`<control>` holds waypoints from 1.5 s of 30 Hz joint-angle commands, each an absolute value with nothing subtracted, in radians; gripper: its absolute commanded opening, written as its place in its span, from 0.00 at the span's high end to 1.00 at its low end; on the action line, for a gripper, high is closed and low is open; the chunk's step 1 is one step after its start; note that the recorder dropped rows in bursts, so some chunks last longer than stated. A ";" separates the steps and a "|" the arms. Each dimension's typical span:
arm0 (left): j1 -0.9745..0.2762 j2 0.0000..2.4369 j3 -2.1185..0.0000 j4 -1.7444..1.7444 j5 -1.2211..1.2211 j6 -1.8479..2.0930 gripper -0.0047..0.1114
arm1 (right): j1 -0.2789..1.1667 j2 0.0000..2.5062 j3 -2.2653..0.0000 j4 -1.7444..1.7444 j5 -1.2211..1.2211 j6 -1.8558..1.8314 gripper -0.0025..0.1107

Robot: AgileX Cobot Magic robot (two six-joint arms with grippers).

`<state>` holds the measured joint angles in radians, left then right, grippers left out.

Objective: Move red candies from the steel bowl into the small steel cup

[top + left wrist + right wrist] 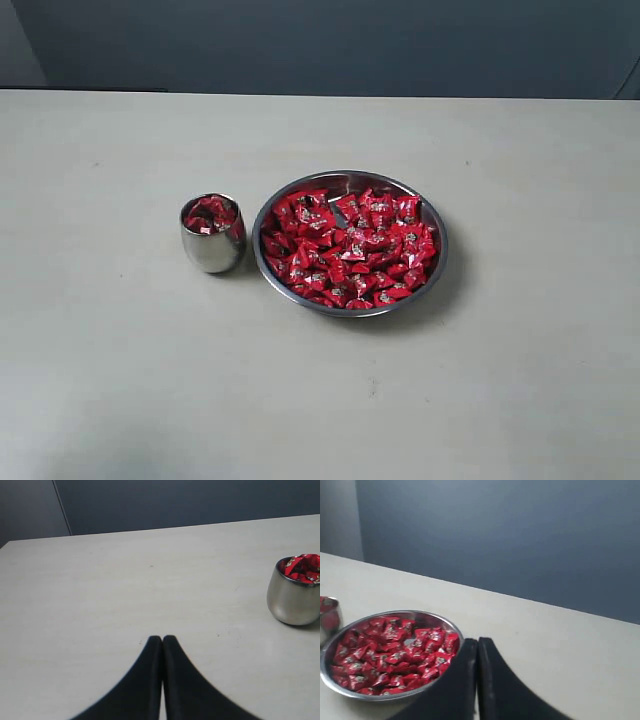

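Dozens of red candies (350,250) lie heaped in the steel bowl (340,177), covering nearly all of its floor, with only a strip of bare metal showing at the far side. More of them fill the mouth of the small steel cup (212,250), piled up to its rim, so I'd judge there is little room left in it.

Each candy looks light and small. The crinkled, shiny wrapper should give a little under pressure and could slide between smooth fingers. The wrappers lie every which way and overlap, so a pinch may bring up two at once or none. I'd go for one lying on top of the pile and close across its plump middle, not on a thin twisted end.

The cup stands just beside the bowl, on its left in the exterior view; I can't tell whether they touch. With its rounded body the cup looks easy to knock over, and the bowl's thin rim could be nudged too.

The pale worktop (120,400) shows nothing else around them, and a dark wall runs behind.

The left gripper (163,640) has its jaws pressed together with nothing between them, held well above the worktop, well apart from the cup. The right gripper (477,642) is likewise closed and empty, well away from the bowl.
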<state>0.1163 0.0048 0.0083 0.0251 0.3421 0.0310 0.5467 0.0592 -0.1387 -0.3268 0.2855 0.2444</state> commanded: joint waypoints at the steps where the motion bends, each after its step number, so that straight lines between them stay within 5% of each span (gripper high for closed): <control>1: 0.108 0.000 0.000 0.027 0.337 0.029 0.96 | 0.382 0.000 -0.050 -0.306 0.233 0.246 0.98; 8: 0.108 0.000 0.000 0.027 0.337 0.029 0.96 | 0.112 0.000 0.000 -0.302 0.252 0.246 0.98; 23: 0.108 0.000 0.000 0.027 0.337 0.029 0.96 | 0.089 0.000 0.000 -0.023 0.298 -0.066 0.98; 45: 0.108 0.000 0.000 0.027 0.337 0.029 0.96 | 0.047 0.000 0.000 -0.016 0.304 -0.044 0.98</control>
